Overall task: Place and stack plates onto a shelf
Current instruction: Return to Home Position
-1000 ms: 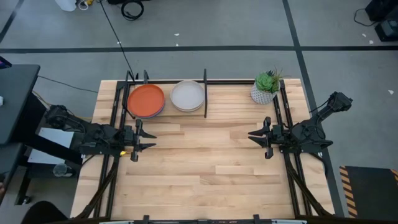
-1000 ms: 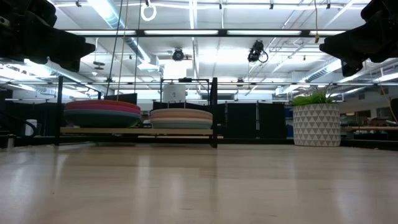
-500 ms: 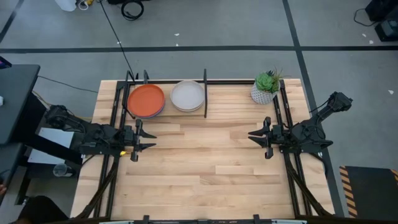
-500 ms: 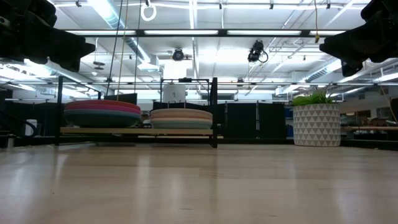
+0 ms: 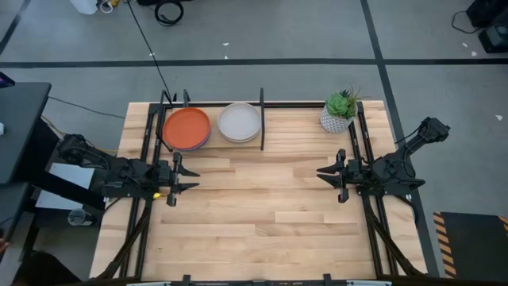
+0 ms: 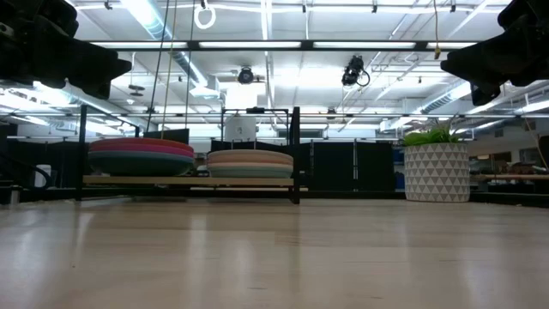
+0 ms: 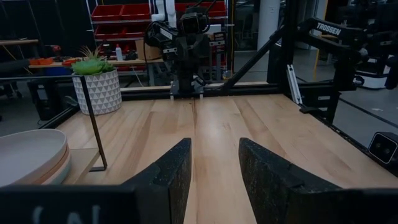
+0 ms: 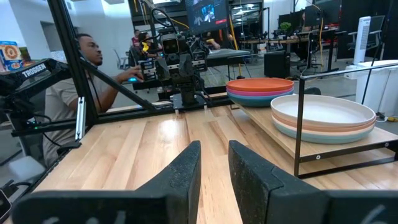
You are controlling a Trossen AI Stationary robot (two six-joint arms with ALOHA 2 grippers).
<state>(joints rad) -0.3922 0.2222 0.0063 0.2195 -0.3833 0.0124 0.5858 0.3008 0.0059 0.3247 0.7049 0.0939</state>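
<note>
Edges first: a small green potted plant in a white patterned pot (image 5: 340, 112) sits at the back-right of the light wooden tabletop (image 5: 262, 230). It's just beside the right arm's black mounting frame (image 5: 367, 135) and well apart from the shelf. A person in a pale shirt (image 8: 62, 99) sits beyond the tabletop's left side, behind the left arm.

Now the low black metal-tube shelf (image 5: 261, 119), along the back edge, left of centre. It carries two stacks side by side. Left stack: orange round plate (image 5: 186, 125) on top, magenta plate (image 6: 141, 149) directly under it, bluish ones lower down. Right stack: cream-white round plate (image 5: 239, 121) on top, peach plate (image 6: 250, 164) beneath, a pale blue-grey one at the bottom.

Left end effector (image 5: 193, 179) hovers near the tabletop's left edge, fingers parted, holding nothing. Right end effector (image 5: 321, 175) is opp. it on the right side, fingers a little apart, also empty. They point at each other, both well short of the shelf.
</note>
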